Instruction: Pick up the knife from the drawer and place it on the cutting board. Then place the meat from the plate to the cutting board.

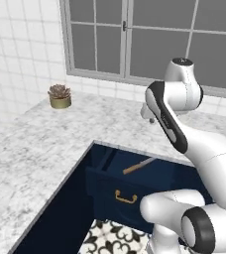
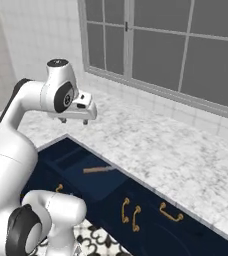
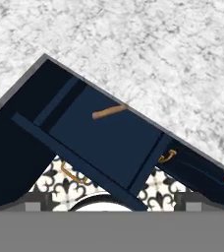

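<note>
Hand view looked down on the knife (image 3: 109,111), which lay inside the pulled-out drawer (image 3: 109,142). Its light wooden handle rested on the dark blue floor near the back, while the blade end reached under the edge of the marble bench (image 3: 148,54) and was hard to make out there. In the left base view the knife (image 1: 139,166) lay slanted in the same compartment, handle toward the drawer front and silver blade pointing away toward the bench (image 1: 45,144). The right base view showed it (image 2: 98,170) as the single item on the drawer floor (image 2: 81,175). A narrower divided section ran along one side of the drawer; what it held could not be told. The brass pull handle (image 1: 125,198) sat on the drawer front, above the patterned floor tiles (image 1: 110,235).

The pincer (image 2: 75,120) hung above the bench and the open drawer, well apart from the knife, its fingers spread wide and grasping nothing. A small potted succulent (image 1: 59,96) stood far back on the bench, below the window (image 1: 149,34).
</note>
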Available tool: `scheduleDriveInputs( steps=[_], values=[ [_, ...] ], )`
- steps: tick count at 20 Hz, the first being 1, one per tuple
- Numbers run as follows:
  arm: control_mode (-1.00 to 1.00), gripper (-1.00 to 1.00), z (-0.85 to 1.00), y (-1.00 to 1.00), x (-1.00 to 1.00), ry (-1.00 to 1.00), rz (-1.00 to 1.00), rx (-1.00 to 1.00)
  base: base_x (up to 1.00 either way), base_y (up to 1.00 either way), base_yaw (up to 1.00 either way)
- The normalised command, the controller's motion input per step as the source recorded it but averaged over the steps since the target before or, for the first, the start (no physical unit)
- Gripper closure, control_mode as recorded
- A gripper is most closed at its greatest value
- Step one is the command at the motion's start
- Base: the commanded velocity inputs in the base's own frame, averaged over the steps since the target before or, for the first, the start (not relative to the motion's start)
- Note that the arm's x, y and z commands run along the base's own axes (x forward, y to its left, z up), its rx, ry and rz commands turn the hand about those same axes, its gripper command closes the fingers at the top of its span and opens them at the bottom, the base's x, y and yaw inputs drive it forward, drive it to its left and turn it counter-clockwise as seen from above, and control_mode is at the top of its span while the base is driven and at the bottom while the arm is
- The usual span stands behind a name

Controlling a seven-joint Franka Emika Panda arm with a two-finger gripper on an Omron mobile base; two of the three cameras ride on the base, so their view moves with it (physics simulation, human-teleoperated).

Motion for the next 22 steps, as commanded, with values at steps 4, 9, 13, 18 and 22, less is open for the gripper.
scheduleDriveInputs(
  steps=[4, 9, 13, 18, 22],
  values=[
    [1.0, -1.0, 0.0, 0.0, 0.0, 0.0, 0.0, 0.0, -0.61, -0.29, 0.26],
    [1.0, -1.0, 0.0, 0.0, 0.0, 0.0, 0.0, 0.0, -0.21, -0.63, 0.13],
    [1.0, -1.0, 0.0, 0.0, 0.0, 0.0, 0.0, 0.0, 0.0, -0.36, 0.1],
    [1.0, -1.0, 0.0, 0.0, 0.0, 0.0, 0.0, 0.0, 0.27, -0.32, 0.15],
    [1.0, -1.0, 0.0, 0.0, 0.0, 0.0, 0.0, 0.0, 0.34, -0.51, 0.22]
  ],
)
